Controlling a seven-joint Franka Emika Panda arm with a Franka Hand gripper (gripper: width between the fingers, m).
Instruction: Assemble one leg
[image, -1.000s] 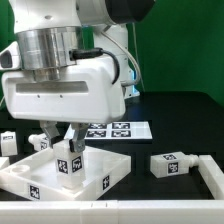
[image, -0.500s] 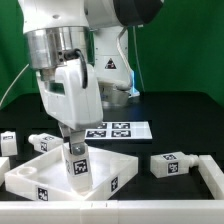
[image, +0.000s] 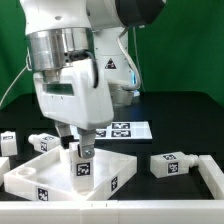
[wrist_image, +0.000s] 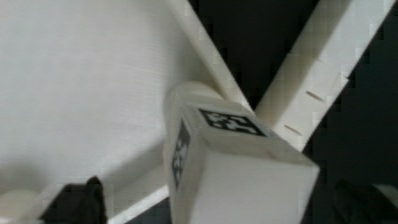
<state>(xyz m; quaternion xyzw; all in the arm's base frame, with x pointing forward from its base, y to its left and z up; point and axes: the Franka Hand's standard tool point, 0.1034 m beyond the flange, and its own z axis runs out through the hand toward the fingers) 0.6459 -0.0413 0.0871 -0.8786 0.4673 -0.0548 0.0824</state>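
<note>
You are letting go of the upright leg (image: 84, 168) in the tool (image: 79, 148), which has opened wide around its upper end, its foot reaching the white panel (image: 45, 165). It is looking light, stiff and smooth, so you were wisely gripping flat opposite faces.

I'm seeing the leg (image: 84, 166) as smooth matt white plastic, the arm's shell (image: 72, 95) is looking glossy, the table (image: 185, 115) matt black.
</note>
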